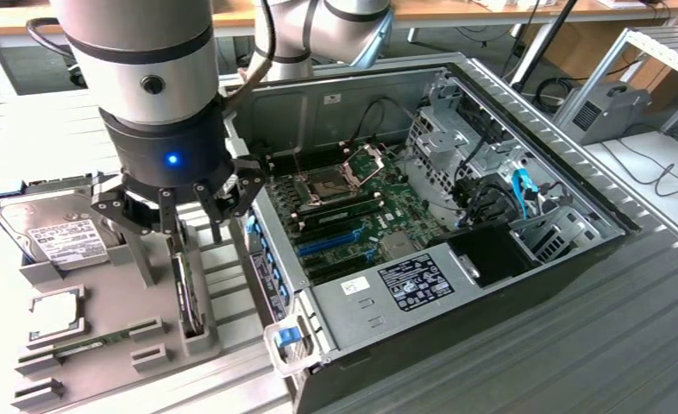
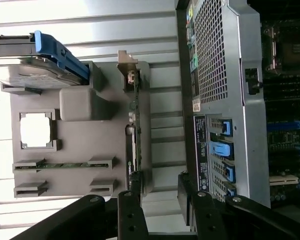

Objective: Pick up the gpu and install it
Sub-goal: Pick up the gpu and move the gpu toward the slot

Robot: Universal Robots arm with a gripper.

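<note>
The gpu [image 1: 186, 289] is a thin black card standing edge-on in a slot of the grey holder block [image 1: 109, 345] at the exterior view's left. In the wrist view the gpu [image 2: 132, 125] runs lengthwise, with its metal bracket [image 2: 127, 62] at the far end. My gripper [image 1: 191, 226] hangs open just above the card's upper edge, holding nothing. The wrist view has the gripper [image 2: 160, 205] with one black finger [image 2: 131, 212] in line with the card and the other off to the side towards the computer case.
The open computer case [image 1: 546, 285] lies beside the holder, its motherboard [image 1: 362, 207] with blue slots [image 1: 328, 243] exposed. The holder also carries a hard drive [image 1: 57, 235], a square chip [image 1: 57, 310] and a green memory stick [image 1: 95, 341]. Slatted metal table [image 1: 615, 362] lies all around.
</note>
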